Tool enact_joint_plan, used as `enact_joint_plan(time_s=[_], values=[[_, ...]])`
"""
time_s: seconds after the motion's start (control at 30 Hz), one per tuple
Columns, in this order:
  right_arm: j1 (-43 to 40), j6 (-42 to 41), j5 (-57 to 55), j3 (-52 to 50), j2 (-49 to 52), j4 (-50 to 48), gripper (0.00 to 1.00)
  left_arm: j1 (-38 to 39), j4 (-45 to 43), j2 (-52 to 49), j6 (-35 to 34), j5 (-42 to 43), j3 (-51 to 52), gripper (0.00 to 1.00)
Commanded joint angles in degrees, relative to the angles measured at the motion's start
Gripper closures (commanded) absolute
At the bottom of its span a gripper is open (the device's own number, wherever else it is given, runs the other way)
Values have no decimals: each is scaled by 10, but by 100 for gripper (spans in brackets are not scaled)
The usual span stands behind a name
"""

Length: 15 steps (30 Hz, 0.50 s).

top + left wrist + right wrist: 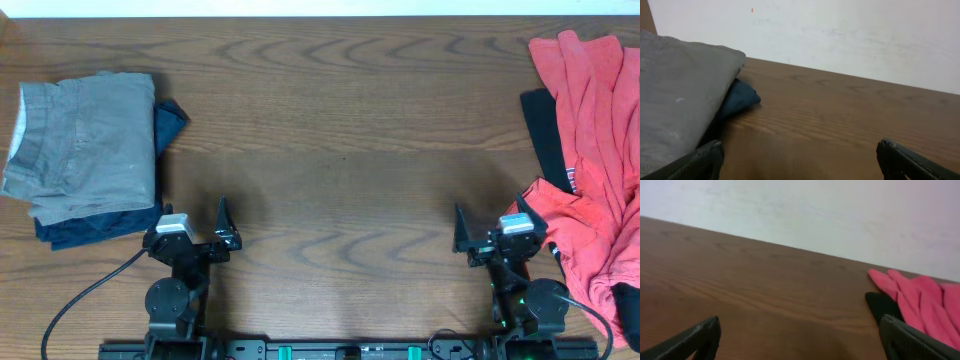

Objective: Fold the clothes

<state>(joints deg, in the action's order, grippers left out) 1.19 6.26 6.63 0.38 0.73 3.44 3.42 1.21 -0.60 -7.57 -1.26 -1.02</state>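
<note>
Clothes [600, 230] wait in a heap at the right edge of the table [340, 150]: a red shirt [585, 110] crumpled over a black garment [545, 135]. The heap's long axis runs from the far edge back toward the arm bases. Your right gripper [490, 218] is much the nearer. The heap lies to its right and ahead, and the closest red fold is just beside its outer finger. Your left gripper [192, 215] is well apart from it, near a folded grey piece [85, 145] lying on a dark blue one [172, 120]. Both grippers stand wide apart and hold nothing. You likely start by reaching rightward with the right arm.
</note>
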Motion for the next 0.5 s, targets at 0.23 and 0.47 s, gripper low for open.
enact_joint_plan(time_s=[0.23, 0.47], values=[[3, -82, -3, 15, 17, 26, 1, -2, 58, -2, -9, 87, -17, 2], [3, -86, -44, 99, 104, 123, 1, -2, 116, -86, -9, 87, -98, 2]])
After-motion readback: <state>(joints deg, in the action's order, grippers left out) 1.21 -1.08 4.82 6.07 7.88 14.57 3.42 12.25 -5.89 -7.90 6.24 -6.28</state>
